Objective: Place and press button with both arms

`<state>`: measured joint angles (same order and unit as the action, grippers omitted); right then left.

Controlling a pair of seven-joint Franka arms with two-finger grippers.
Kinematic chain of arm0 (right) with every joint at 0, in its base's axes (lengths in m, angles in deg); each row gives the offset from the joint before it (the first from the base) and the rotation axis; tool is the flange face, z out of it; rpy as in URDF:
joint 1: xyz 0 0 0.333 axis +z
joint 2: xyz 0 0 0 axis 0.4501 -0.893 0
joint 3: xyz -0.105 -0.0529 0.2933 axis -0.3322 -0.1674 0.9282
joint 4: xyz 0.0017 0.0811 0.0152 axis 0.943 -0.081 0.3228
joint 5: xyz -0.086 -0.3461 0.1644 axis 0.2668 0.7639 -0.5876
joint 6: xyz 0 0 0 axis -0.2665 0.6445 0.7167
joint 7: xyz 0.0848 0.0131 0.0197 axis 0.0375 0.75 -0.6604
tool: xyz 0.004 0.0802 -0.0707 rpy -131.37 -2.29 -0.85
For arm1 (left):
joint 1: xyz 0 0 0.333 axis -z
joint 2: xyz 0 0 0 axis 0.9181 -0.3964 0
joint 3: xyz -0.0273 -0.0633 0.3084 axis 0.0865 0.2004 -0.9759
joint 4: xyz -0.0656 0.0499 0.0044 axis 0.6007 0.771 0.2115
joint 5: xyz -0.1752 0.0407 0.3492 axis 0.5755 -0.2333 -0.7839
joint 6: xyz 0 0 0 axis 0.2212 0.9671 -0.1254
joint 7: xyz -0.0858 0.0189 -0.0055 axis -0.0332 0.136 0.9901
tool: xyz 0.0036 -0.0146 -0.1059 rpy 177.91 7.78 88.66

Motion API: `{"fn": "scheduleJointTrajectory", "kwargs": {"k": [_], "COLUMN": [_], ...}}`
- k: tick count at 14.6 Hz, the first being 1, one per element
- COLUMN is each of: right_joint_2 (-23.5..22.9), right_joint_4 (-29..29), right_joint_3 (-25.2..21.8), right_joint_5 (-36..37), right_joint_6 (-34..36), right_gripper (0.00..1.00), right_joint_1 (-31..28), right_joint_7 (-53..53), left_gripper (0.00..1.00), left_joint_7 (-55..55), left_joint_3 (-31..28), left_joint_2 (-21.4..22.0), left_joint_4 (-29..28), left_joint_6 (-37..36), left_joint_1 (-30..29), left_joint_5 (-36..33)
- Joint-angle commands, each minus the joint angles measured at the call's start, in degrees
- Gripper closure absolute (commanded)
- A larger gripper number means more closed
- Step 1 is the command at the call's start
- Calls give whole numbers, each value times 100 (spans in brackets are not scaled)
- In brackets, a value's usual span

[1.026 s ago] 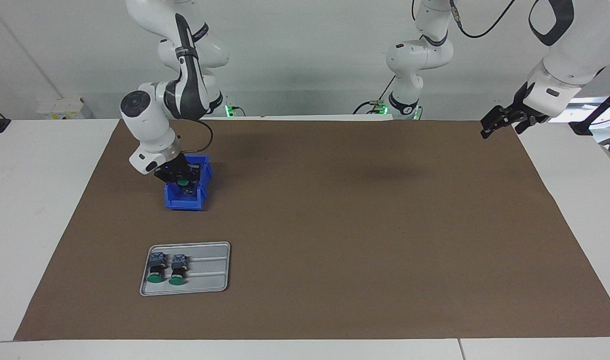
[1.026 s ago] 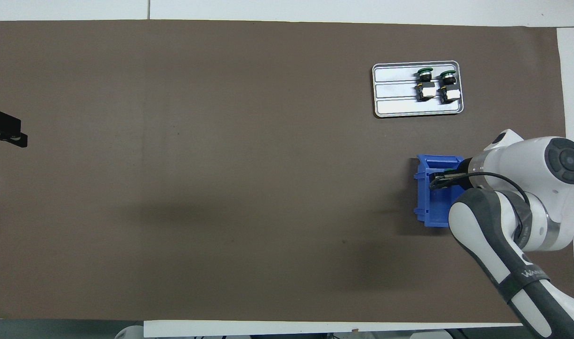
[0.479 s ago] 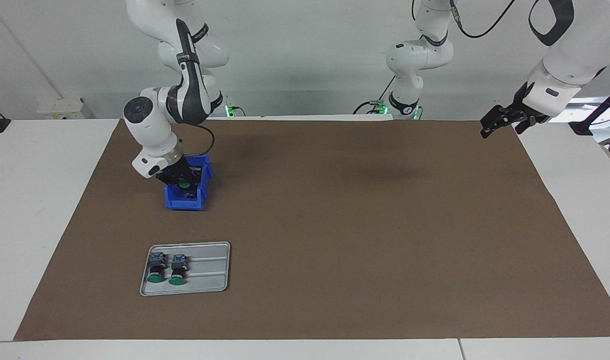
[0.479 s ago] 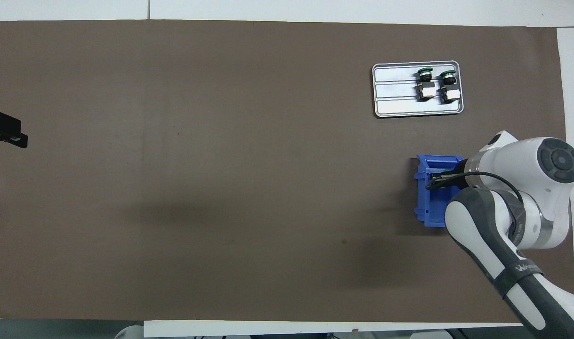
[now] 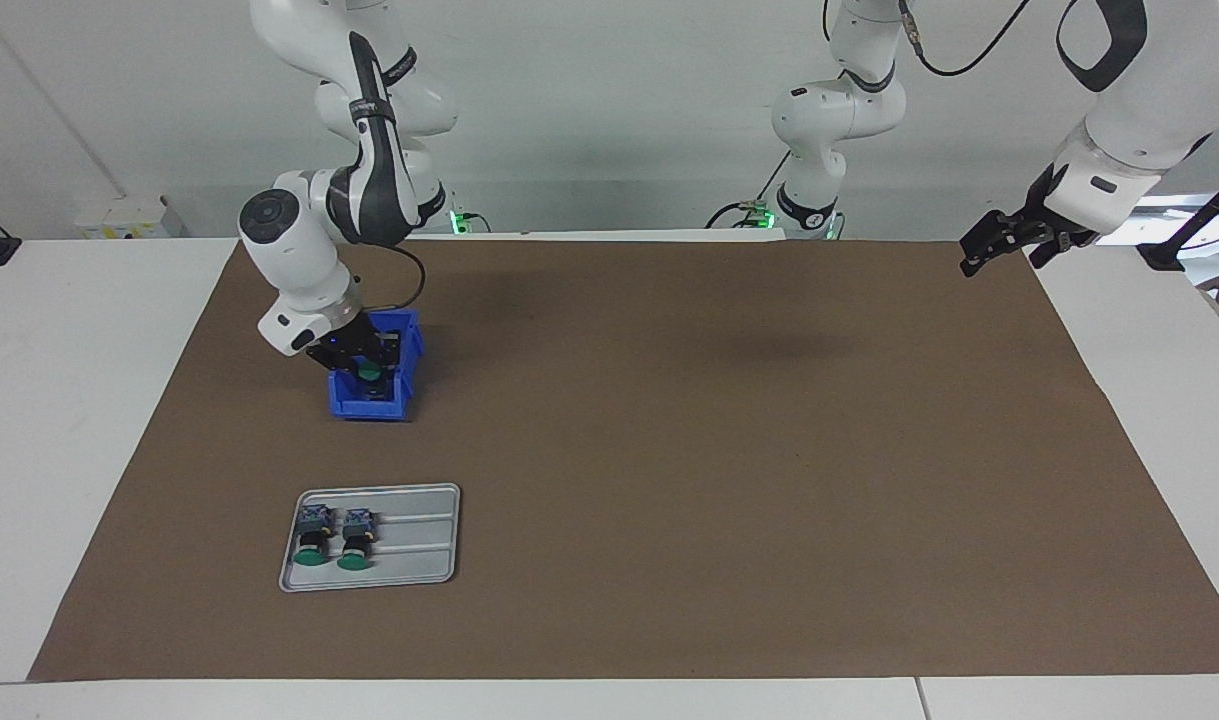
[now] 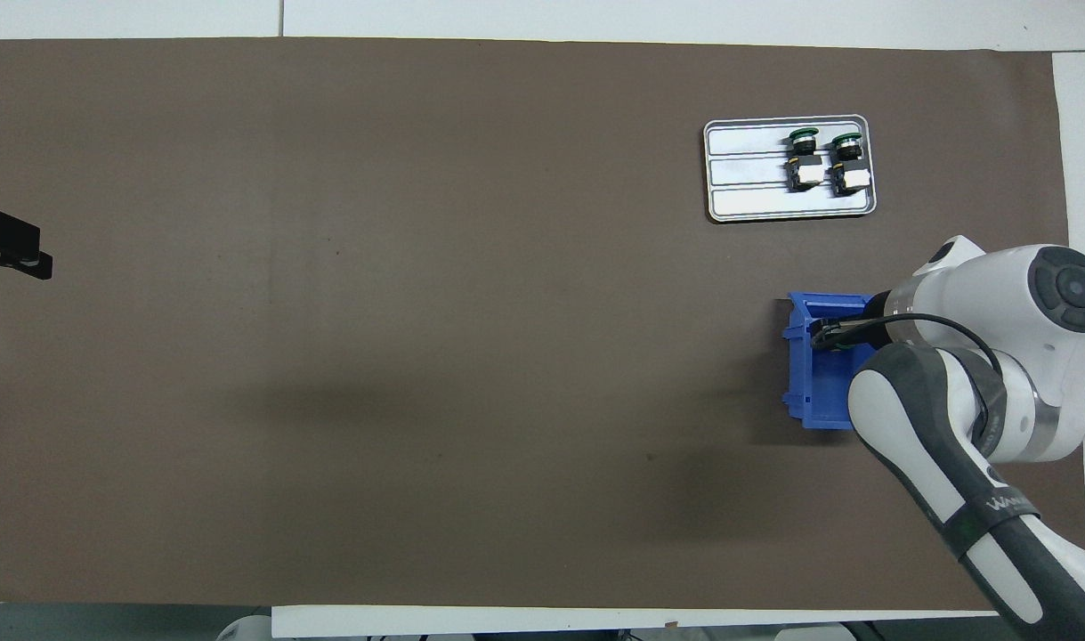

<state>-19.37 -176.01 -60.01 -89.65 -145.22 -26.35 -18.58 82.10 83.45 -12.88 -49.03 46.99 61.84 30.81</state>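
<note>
- Right gripper [image 5: 367, 362] was down at the open top of the blue bin [image 5: 406, 345], over the green-capped button [image 5: 368, 372] showing inside it.
- Could not tell whether the right jaws were open or closed, or whether they were gripping the button; black links hid the fingertips in the facing view and the arm covered them in the overhead view.
- Bin sat on the brown mat [image 5: 669, 450] toward the right arm's end of the worktop [image 5: 59, 400], nearer to the robots than the tray.
- Grey metal tray [image 5: 419, 540] lay on the mat close to the mat's corner at the right arm's end, away from the robots.
- Two other buttons lay on their sides in the tray, side by side, green caps pointing away from the robots: one [image 5: 312, 540] by the tray's end rim, the other [image 5: 355, 540] just beside it.
- Rest of the tray was bare ribbed metal.
- Left gripper [image 5: 999, 240] hung in the air over the mat at the left arm's end, about midway between the robots' edge and the far edge, waiting.
- Left jaws stood open, holding nothing.
- In the overhead view only the left gripper's black tip showed at the frame edge.
</note>
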Motion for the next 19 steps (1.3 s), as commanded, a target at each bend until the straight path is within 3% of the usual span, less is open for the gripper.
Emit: {"fn": "scheduleJointTrajectory", "kwargs": {"k": [1,3,7,9,15,19], "right_joint_2": [96,139,341,447,-25,-124], "right_joint_4": [257,678,1478,2170,4613,4644], "right_joint_3": [15,15,6,6,6,15], "right_joint_5": [-61,-44,35,44,545,545], "right_joint_6": [480,1068,1992,2552,4477,4508], "right_gripper": [42,40,1,1,1,1], "right_joint_1": [-22,-48,-136,-277,-444,-559], "right_joint_7": [-91,-100,-135,-135,-118,-100], "left_gripper": [0,0,0,0,1,1], "left_joint_7": [39,57,242,233,198,207], "left_joint_3": [5,5,5,5,23,23], "left_joint_2": [27,27,80,89,106,132], "left_joint_4": [27,9,-105,-105,-105,-123], "left_joint_6": [-34,-34,1,1,-34,-25], "left_joint_1": [15,15,6,15,24,24], "left_joint_5": [-82,-82,-82,-82,-108,-126]}}
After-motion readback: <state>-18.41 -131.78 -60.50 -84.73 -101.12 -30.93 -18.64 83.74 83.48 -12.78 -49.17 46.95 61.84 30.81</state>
